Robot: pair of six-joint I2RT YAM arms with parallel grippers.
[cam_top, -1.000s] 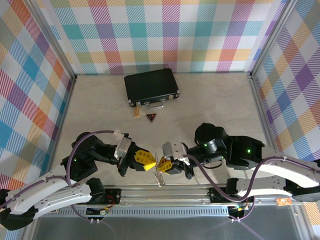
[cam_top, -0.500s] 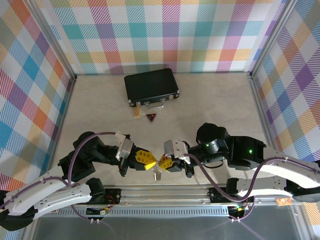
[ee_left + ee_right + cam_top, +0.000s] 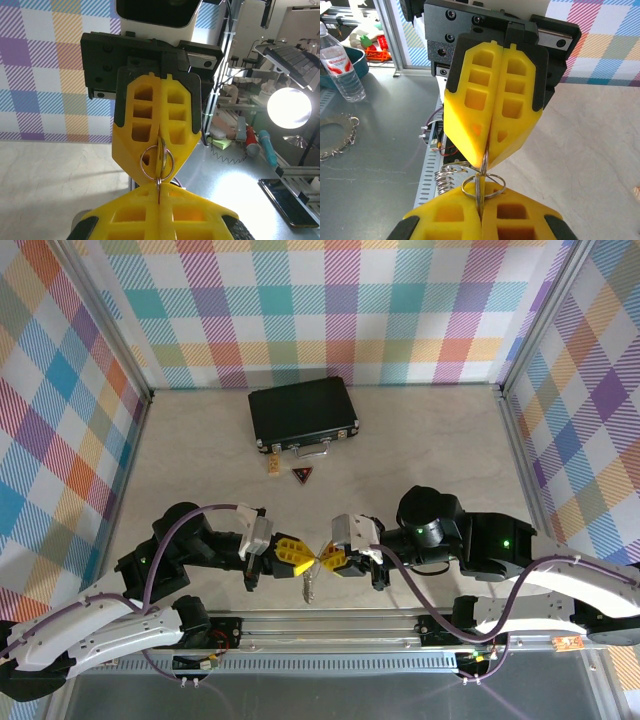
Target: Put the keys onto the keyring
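My left gripper [image 3: 303, 557] and right gripper [image 3: 330, 560] meet tip to tip near the table's front edge. Both are shut on parts of the silvery keyring [image 3: 313, 585], whose coiled end dangles below them. In the left wrist view my left gripper [image 3: 159, 192] pinches a thin wire loop, and a round ring [image 3: 157, 162] linked to it runs into the right fingers [image 3: 175, 115]. In the right wrist view my right gripper [image 3: 481, 200] clamps a loop edge-on, with the keyring's coil [image 3: 447, 177] beside it. A tiny yellowish rectangular piece lies on the table by the black case.
The black case [image 3: 303, 412] with its silver handle stands at the back centre. A dark triangular tag [image 3: 302, 476] with a red mark lies just in front of it. Checkered walls [image 3: 60, 440] enclose the table on three sides. An aluminium rail [image 3: 330, 625] runs along the near edge.
Both wrists have shifted a little and levelled out, with their tips staying together. The dangling coil has moved slightly up and to the left.
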